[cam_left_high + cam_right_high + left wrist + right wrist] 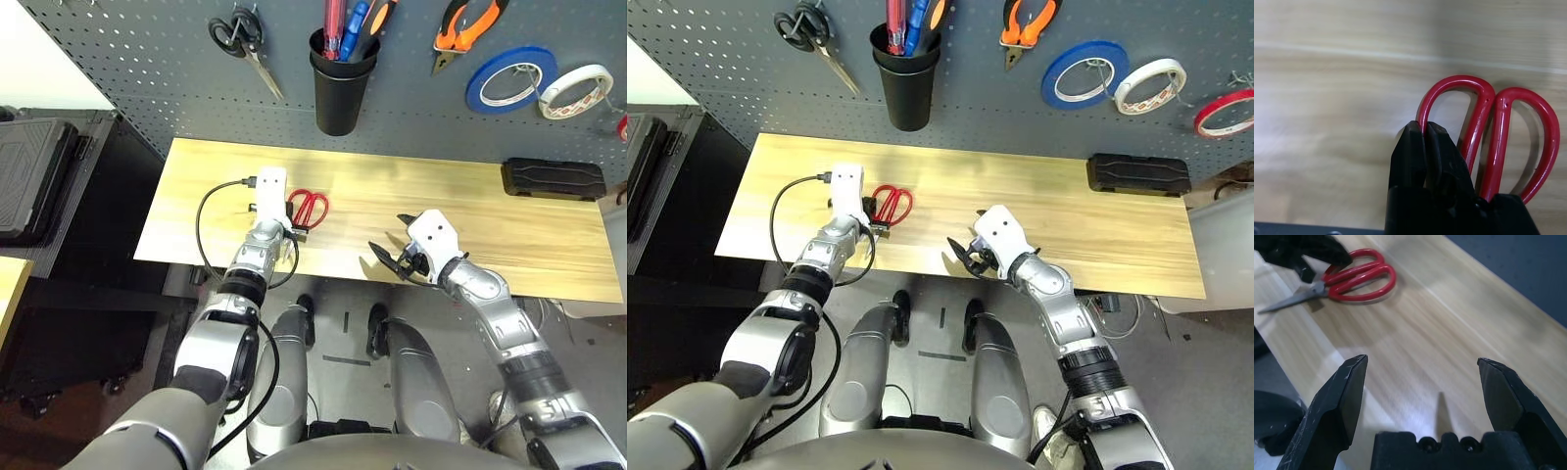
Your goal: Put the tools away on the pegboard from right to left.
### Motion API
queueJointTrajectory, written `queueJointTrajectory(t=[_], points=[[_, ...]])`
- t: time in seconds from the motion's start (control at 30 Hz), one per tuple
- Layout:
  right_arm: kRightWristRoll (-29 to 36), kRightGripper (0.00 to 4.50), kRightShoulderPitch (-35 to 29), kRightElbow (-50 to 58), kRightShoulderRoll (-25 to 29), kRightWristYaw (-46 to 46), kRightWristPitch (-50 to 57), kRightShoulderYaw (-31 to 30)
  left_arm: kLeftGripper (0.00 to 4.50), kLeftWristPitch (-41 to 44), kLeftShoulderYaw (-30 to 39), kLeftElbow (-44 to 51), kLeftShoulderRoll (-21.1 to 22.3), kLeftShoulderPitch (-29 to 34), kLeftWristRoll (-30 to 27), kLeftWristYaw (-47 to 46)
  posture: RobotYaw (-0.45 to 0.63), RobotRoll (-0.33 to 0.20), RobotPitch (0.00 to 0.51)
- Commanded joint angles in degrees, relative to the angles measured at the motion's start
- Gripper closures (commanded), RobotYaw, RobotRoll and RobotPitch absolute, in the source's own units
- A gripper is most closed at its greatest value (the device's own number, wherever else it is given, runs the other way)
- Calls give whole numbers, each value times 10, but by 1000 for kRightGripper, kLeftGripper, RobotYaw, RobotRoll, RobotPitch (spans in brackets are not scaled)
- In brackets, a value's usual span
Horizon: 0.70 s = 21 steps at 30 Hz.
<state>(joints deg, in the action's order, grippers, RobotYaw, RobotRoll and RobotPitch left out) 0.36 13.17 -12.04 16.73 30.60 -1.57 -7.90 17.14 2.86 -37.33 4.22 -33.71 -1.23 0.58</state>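
- A light wooden table [509,230] runs across the scene, seen from above, with a dark grey pegboard [137,69] standing along its far edge.
- The red-handled scissors [310,208] lie flat on the table toward its left part, near the front edge, handles pointing away from the robot and blades pointing back toward it.
- The left gripper [291,227] grips the scissors. In the left wrist view its black fingers [1413,156] are clenched together around the rim of one red handle loop.
- The right gripper [392,257] hovers just over the table's front edge, well apart from the scissors and to their right. Its jaws are spread wide with nothing between them, and the right wrist view shows bare wood in the gap.
- On the pegboard, black-handled scissors [243,41] hang at the left.
- A black cup [340,83] is fixed next to them, holding a slim red-handled screwdriver [333,24] beside a blue-handled tool [355,29] and an orange-handled one.
- Orange-and-black-handled pliers [462,29] hang right of the cup.
- A blue tape roll [509,78] and a white tape roll [576,90] hang further right.
- A thin red tape ring [1225,113] hangs at the far right of the pegboard.
- A black rectangular case [553,178] lies on the table's far right corner, against the pegboard.
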Motion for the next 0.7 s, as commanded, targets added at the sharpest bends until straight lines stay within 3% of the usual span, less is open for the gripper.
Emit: queueJointTrajectory(t=[0.03, 0.37, 0.7], points=[[11, 0, 1, -35, 3, 12, -35, 9, 4486, 32, 5, 112, -6, 49, -13, 1, 223, 0, 339], [58, 0, 54, -127, 6, 66, -152, 43, 4486, 41, 25, 462, -5, 200, -64, 23, 300, 0, 297], [139, 0, 122, -208, 11, 162, -247, 93, 4486, 93, 38, 662, -5, 226, -113, 19, 368, 0, 276]])
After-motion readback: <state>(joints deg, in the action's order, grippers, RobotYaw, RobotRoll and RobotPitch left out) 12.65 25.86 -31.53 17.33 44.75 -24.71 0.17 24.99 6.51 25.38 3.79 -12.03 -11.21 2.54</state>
